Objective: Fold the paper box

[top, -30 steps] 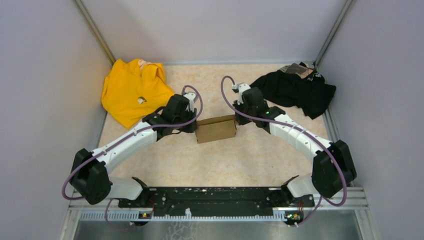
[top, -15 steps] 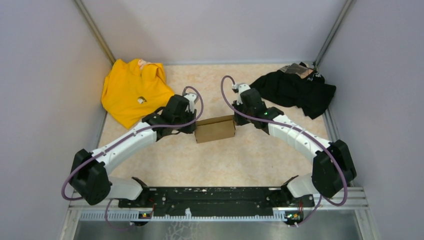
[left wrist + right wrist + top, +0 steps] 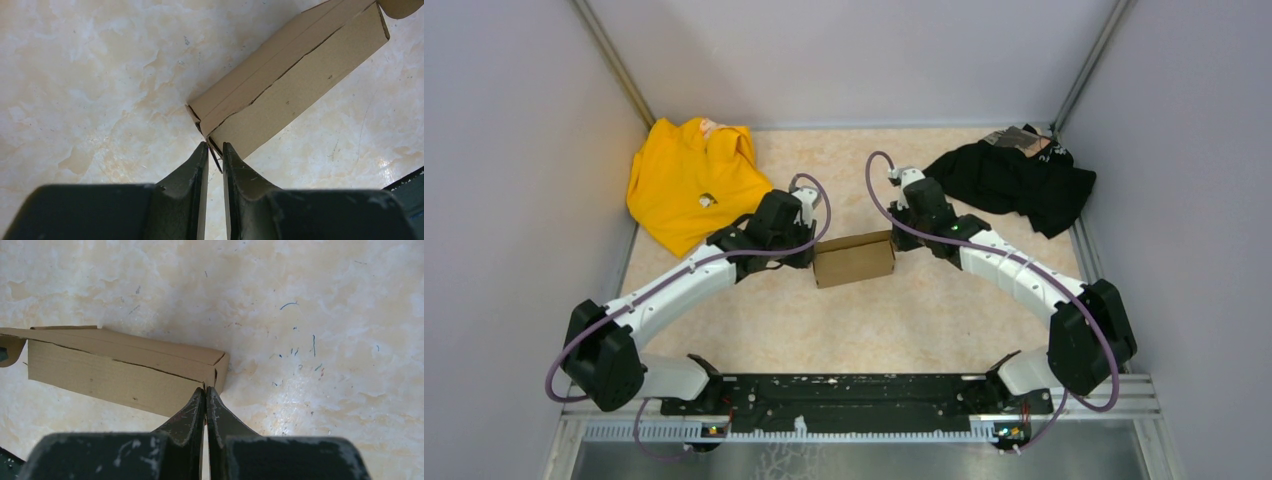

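The paper box [image 3: 854,259] is a small brown carton held up above mid-table, with a seam along its top. My left gripper [image 3: 810,256] is at its left end. In the left wrist view the box [image 3: 290,85] runs up to the right, and the gripper [image 3: 215,148] is nearly shut with a thin end flap, seen edge-on, between its fingertips [image 3: 202,155]. My right gripper [image 3: 902,236] is at the box's right end. In the right wrist view its jaws [image 3: 205,391] are pressed shut at the near corner of the box [image 3: 115,372], on the edge of the end flap.
A yellow garment [image 3: 689,180] lies at the back left and a black garment [image 3: 1019,178] at the back right. Grey walls close in the table on three sides. A black rail [image 3: 854,392] runs along the near edge.
Both grippers and the box have crept very slightly to the left. Nothing else has changed.
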Controlling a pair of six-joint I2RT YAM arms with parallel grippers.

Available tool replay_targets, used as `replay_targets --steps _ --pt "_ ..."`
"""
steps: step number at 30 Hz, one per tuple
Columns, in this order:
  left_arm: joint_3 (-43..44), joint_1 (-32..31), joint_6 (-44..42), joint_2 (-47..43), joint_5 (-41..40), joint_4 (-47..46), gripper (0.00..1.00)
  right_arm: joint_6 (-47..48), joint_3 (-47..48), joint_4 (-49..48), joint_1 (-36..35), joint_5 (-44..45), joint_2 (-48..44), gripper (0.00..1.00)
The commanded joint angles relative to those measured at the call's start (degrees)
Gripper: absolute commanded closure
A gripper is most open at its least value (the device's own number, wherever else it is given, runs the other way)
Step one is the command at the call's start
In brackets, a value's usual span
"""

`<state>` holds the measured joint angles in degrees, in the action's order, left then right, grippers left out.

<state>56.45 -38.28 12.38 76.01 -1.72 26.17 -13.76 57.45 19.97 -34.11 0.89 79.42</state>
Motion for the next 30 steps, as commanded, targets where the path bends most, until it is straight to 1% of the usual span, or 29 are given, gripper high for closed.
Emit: replay_targets --steps 1,12,21,25,30 --pt "-0.3 -0.5 0.8 -1.0 0.6 -1.1 0.78 -1.4 0.1 -1.3 -1.0 1.2 0.3 1.00" --pt "-1.9 -0.5 3.9 -0.6 0.4 -2.9 0.79 -4.0 -0.6 -1.9 -1.3 2.6 0.3 1.00" --pt "-4.8 -0.7 6.6 -2.1 -0.7 -5.0 0.80 -6.0 -2.4 -2.5 -1.8 4.8 -0.8 1.00" --pt "-4.1 -0.7 6.9 -2.0 -1.3 -4.7 0.79 -6.5 -2.1 -2.1 -1.9 5.6 -1.0 1.00" --pt "-1.1 -0.7 7.0 -0.7 -1.8 -2.8 0.79 -6.8 -1.2 -1.4 -2.1 6.1 -0.8 1.00"
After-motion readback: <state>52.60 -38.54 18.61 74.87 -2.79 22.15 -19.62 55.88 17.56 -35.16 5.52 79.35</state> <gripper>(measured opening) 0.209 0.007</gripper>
